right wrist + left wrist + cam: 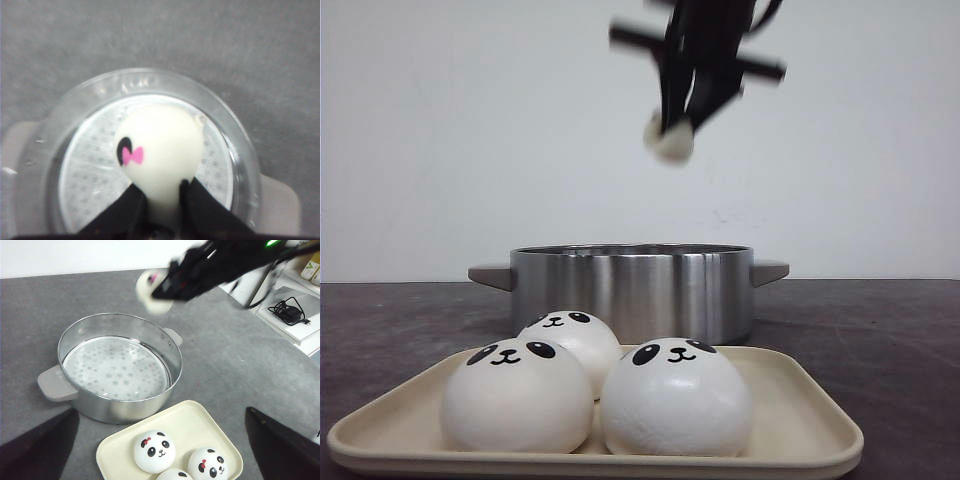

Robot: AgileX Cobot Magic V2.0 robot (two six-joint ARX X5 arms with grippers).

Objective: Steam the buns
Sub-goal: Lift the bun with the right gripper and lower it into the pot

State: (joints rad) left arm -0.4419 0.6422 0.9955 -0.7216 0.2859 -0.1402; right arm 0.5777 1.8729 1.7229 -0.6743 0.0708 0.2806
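Three white panda-face buns (675, 397) sit on a cream tray (800, 430) at the front; they also show in the left wrist view (154, 451). My right gripper (682, 125) is shut on a fourth bun (162, 150), squeezed between its fingers (125, 210), high above the steel steamer pot (632, 285). The left wrist view shows that bun (152, 290) over the pot's far rim (120, 365). My left gripper (160, 440) is open and wide, above the tray, holding nothing.
The pot has grey side handles (55, 385) and a perforated steamer plate (115, 370) inside, bare. A dark grey table (890, 330) carries everything. A white shelf with a black cable (287, 310) stands beyond the table at the right.
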